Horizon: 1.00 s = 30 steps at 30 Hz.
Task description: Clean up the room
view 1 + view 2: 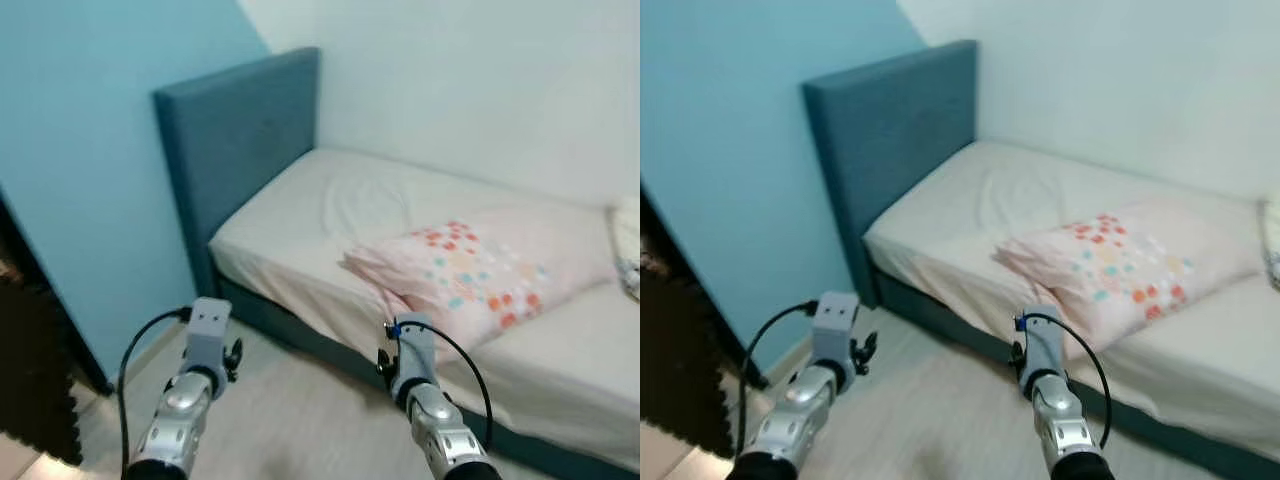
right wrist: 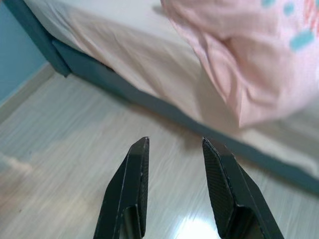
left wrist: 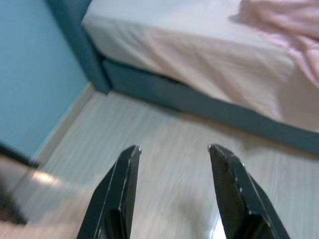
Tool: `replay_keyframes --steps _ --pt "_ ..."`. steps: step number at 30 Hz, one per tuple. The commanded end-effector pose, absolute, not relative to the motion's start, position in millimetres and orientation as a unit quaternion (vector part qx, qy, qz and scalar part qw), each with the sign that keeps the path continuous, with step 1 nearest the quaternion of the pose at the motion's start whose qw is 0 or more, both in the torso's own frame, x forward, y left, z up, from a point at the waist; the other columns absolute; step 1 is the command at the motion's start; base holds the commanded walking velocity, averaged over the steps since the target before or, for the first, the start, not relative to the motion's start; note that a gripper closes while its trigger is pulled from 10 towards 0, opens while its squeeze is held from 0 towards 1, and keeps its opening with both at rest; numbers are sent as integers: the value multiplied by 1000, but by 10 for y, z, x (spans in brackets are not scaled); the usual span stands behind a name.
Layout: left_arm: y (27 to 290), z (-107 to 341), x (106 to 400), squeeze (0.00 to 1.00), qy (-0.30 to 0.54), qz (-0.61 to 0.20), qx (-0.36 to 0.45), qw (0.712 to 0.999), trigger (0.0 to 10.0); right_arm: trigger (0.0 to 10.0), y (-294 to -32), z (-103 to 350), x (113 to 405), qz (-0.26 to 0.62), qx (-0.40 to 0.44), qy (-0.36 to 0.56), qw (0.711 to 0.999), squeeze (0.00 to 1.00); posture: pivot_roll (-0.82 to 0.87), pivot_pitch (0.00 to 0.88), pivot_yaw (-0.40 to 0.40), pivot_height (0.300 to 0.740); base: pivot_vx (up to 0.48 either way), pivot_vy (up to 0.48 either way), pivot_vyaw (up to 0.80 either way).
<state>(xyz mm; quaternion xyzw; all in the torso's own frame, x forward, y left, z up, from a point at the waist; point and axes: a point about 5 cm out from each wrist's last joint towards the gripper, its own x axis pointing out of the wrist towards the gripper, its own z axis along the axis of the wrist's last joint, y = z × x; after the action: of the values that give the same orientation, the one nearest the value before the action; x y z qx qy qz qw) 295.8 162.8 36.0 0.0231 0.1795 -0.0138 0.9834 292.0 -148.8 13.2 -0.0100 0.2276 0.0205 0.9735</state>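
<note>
While both arms are held forward over the pale wood floor [image 1: 290,420], neither has anything in its grasp: the left gripper [image 3: 174,149] shows its two black fingers spread apart over bare boards, and the right gripper [image 2: 174,142] likewise stands parted and empty, nearer the bed's edge. The likeliest item for tidying is the pink pillow [image 1: 470,275] with coloured dots, lying askew on the mattress [image 1: 300,220] about midway along, its near corner drooping over the side toward the blue bed base [image 1: 300,330]. In my judgement the step in hand is an approach. To do it well, the robot should close in squarely on the bed, lift the right gripper above the mattress edge, and take the pillow by the overhanging corner so the soft fabric bunches between the fingers rather than slipping out. The blue headboard [image 1: 240,130] marks where it likely belongs. At the right edge a pale, patterned object [image 1: 628,250] is cut off and cannot be identified. A dark mass [image 1: 35,370] at far left is indistinct.
</note>
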Motion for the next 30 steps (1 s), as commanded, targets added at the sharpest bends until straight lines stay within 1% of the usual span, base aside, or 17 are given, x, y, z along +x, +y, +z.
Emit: replay_keyframes --steps 1,4,5,6,8,10,12,16,21,26,30 --pt "1598 334 2935 0 186 -21 14 982 10000 10000 -1501 115 2905 18 -5 231 973 0 52 0 3 740 0 0 -800" --pt "1536 350 2952 0 194 -43 17 980 10000 10000 -1529 133 2907 -4 9 235 972 0 35 12 -12 740 0 0 -800" --pt "1515 365 2977 0 190 -52 30 980 10000 10000 -1512 145 2918 -3 13 235 972 0 36 22 -11 740 0 0 -800" --pt "1507 378 2992 0 176 -52 52 982 10000 10000 -1486 149 2921 5 11 231 973 0 39 13 -4 740 0 0 -800" --pt "1459 375 3003 0 170 -40 15 984 10000 10000 -1453 168 2933 24 -14 219 975 0 32 7 -3 740 0 0 -800" --pt "1413 392 2998 0 165 -48 6 985 10000 10000 -1461 192 2936 21 -11 212 977 0 27 1 -8 740 0 0 -800" --pt "1363 452 2998 0 143 -66 15 987 10000 10000 -1489 232 2950 12 0 206 979 0 28 0 -6 740 0 0 -800" --pt "1365 460 3009 0 147 -59 -5 987 10000 10000 -1510 231 2959 12 -9 203 979 0 31 0 -6 740 0 0 -800" --pt "1414 446 3008 0 146 -55 23 987 10000 10000 -1502 219 2955 8 0 206 979 0 37 0 -3 740 0 0 -800" --pt "1443 430 2994 0 146 -51 22 988 10000 10000 -1502 228 2954 4 -2 204 979 0 42 0 -1 740 0 0 -800" --pt "1472 487 2998 0 124 -39 36 991 10000 10000 -1502 217 2948 4 -3 205 979 0 44 0 0 740 0 0 -800"
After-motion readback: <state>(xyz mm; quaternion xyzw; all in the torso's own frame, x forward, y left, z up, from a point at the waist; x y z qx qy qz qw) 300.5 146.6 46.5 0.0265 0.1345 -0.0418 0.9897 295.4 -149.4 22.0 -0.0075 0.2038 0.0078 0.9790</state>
